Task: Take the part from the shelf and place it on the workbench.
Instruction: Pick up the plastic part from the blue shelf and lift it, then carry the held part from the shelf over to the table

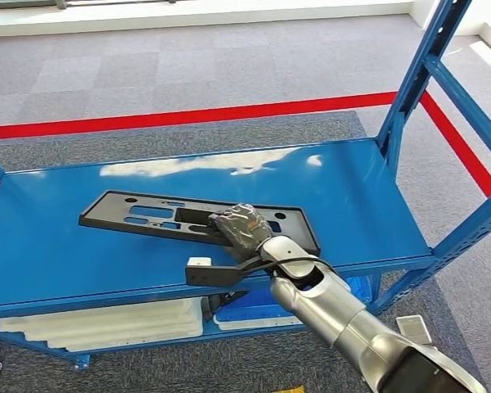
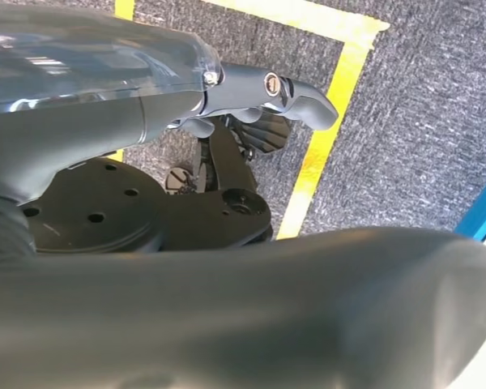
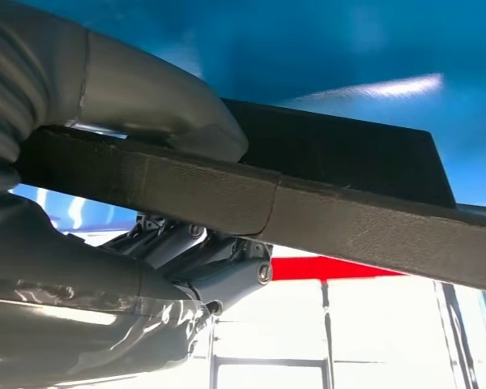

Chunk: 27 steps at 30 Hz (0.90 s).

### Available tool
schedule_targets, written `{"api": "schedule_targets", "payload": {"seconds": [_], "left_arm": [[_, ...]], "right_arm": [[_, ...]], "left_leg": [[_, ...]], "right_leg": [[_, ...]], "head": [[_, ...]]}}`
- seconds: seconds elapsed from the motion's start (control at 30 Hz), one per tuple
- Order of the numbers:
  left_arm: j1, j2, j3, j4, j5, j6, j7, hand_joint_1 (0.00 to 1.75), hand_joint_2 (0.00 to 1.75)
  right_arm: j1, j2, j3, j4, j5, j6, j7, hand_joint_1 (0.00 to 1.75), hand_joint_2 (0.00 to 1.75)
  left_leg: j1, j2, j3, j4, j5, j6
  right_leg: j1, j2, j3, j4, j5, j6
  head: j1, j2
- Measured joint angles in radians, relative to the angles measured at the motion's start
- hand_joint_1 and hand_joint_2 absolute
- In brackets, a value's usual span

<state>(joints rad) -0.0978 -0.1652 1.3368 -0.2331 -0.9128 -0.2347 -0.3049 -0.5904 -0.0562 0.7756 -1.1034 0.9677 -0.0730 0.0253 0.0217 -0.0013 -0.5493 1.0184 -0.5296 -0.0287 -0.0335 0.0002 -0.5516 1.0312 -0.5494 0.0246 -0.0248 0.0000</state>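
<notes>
Right hand point(image 1: 240, 229) gripping part point(image 1: 144, 214), shelf point(image 1: 367, 205)

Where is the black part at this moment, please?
In the head view, the black part lies flat on the blue shelf, near its front edge. The right hand grips the part's front rim, thumb on one face and fingers on the other.

floor: grey carpet tiles point(image 1: 168, 65) | marking: red tape line point(image 1: 187, 116) runs across the carpet behind the rack, bending along its right side | marking: yellow tape line point(image 2: 326, 121) on dark grey carpet | lower tier: stacked white moulded trays point(image 1: 107, 323); blue bin point(image 1: 255, 307) just beside them
</notes>
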Motion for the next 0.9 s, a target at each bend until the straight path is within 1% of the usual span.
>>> {"api": "schedule_targets", "payload": {"seconds": [0.17, 0.37, 0.5, 0.6, 0.73, 0.9], "left_arm": [[0.002, -0.001, 0.001, 0.0, 0.012, 0.004, -0.005, 0.0, 0.0], [0.006, -0.003, 0.003, 0.0, 0.017, 0.011, -0.005, 0.0, 0.0], [0.008, -0.004, 0.004, 0.0, 0.017, 0.015, -0.006, 0.0, 0.0], [0.008, -0.005, 0.004, 0.0, 0.015, 0.014, -0.017, 0.0, 0.0], [0.009, -0.006, 0.003, 0.0, 0.009, 0.003, -0.045, 0.0, 1.75], [0.012, -0.006, 0.0, 0.0, -0.008, -0.016, -0.078, 0.0, 1.75]], "right_arm": [[0.131, -0.039, -0.106, -0.201, -0.057, -0.022, -0.063, 1.75, 1.75], [0.29, -0.078, -0.257, -0.416, -0.151, -0.016, -0.155, 1.75, 1.75], [0.383, -0.094, -0.354, -0.53, -0.26, -0.008, -0.226, 1.75, 1.75], [0.446, -0.101, -0.423, -0.608, -0.366, 0.009, -0.278, 1.75, 1.75], [0.523, -0.108, -0.513, -0.704, -0.541, 0.066, -0.357, 1.75, 1.75], [0.595, -0.115, -0.622, -0.793, -0.795, 0.191, -0.453, 1.75, 1.75]], "left_leg": [[0.0, 0.0, 0.0, 0.0, -0.001, 0.001], [0.0, -0.001, 0.0, 0.0, -0.001, 0.001], [0.0, -0.001, 0.0, 0.0, -0.001, 0.001], [0.0, -0.001, 0.0, 0.0, -0.001, 0.001], [0.0, -0.001, -0.001, 0.0, -0.001, 0.001], [0.0, -0.001, -0.002, 0.0, -0.001, 0.002]], "right_leg": [[0.0, 0.0, 0.0, 0.0, 0.0, 0.0], [0.0, -0.001, 0.001, 0.0, 0.0, 0.0], [0.0, -0.002, 0.001, 0.0, 0.0, 0.0], [0.0, -0.002, 0.0, 0.0, 0.0, 0.0], [0.0, -0.002, 0.0, 0.0, 0.0, 0.0], [0.0, -0.002, 0.0, 0.0, 0.0, 0.0]], "head": [[0.0, 0.0], [0.0, 0.0], [0.0, 0.0], [0.0, 0.0], [0.0, 0.0], [0.0, 0.0]]}}
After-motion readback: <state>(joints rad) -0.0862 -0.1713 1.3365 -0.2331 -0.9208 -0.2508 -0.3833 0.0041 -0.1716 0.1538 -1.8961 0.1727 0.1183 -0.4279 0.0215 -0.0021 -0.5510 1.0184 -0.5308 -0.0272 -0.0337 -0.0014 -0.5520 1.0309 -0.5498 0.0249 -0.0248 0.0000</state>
